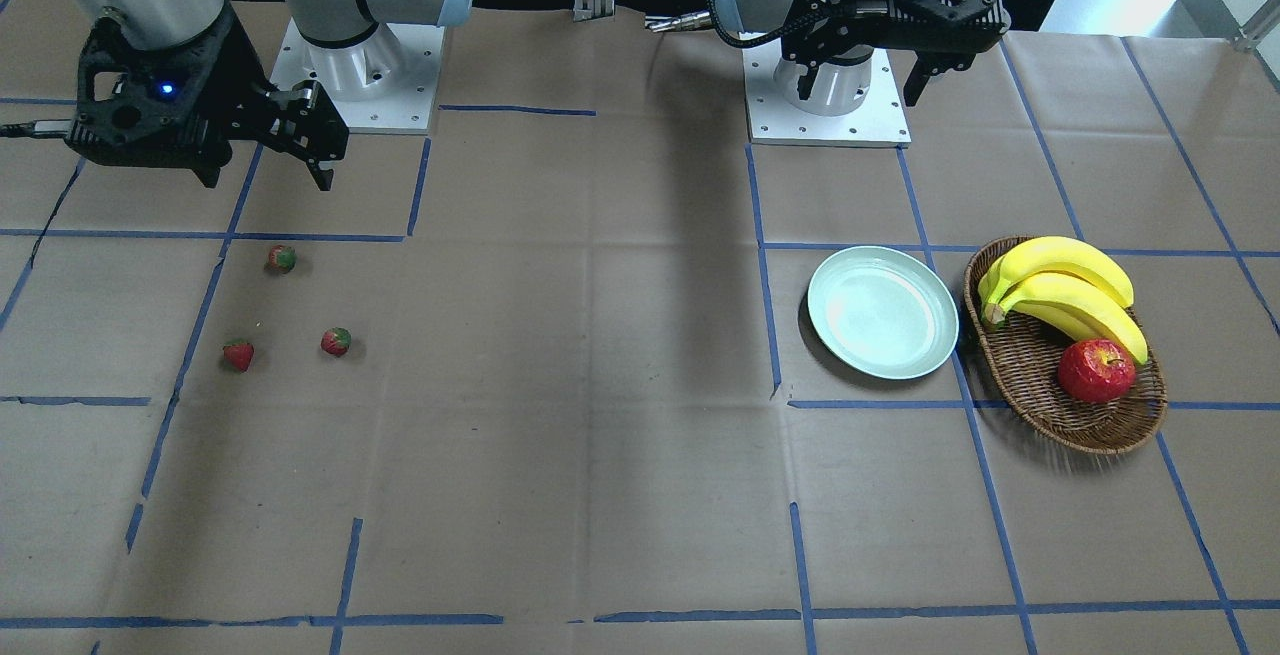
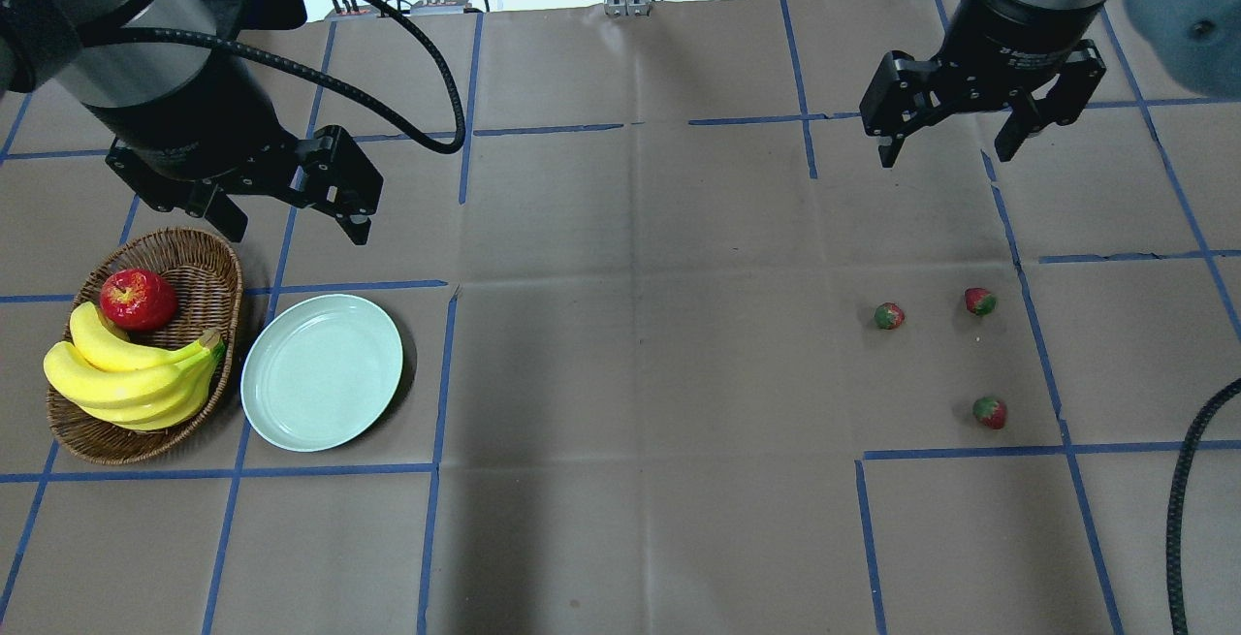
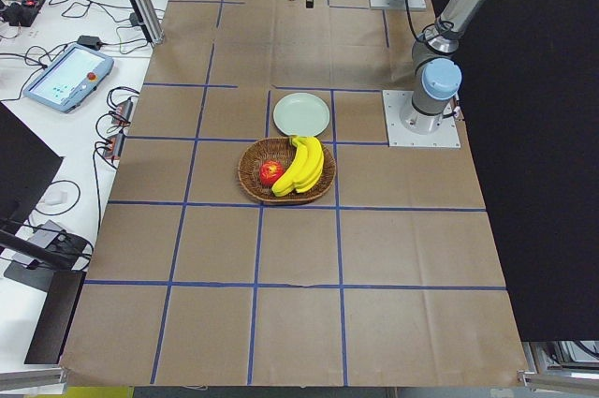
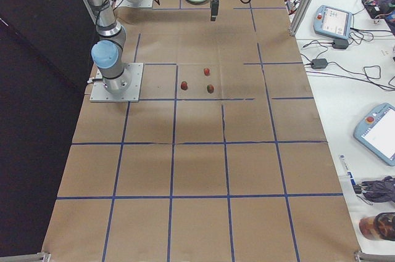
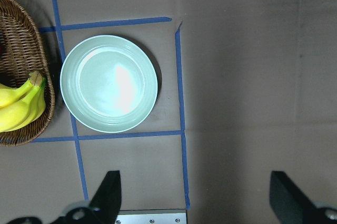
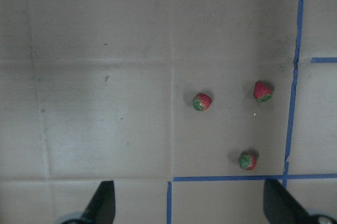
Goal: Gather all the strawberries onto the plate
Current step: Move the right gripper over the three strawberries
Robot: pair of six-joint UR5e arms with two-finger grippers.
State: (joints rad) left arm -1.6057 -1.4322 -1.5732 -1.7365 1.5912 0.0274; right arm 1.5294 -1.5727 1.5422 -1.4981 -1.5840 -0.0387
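Observation:
Three strawberries lie on the brown paper on my right side: one, one and one nearer me. They also show in the right wrist view. The pale mint-green plate sits bare on my left side, next to the basket; it also shows in the left wrist view. My right gripper is open and empty, high above the table roughly over the berries. My left gripper is open and empty, above the table about as far out as the plate.
A brown wicker basket left of the plate holds a bunch of bananas and a red apple. A black cable hangs at the right edge. Both arm bases stand on the table's robot side.

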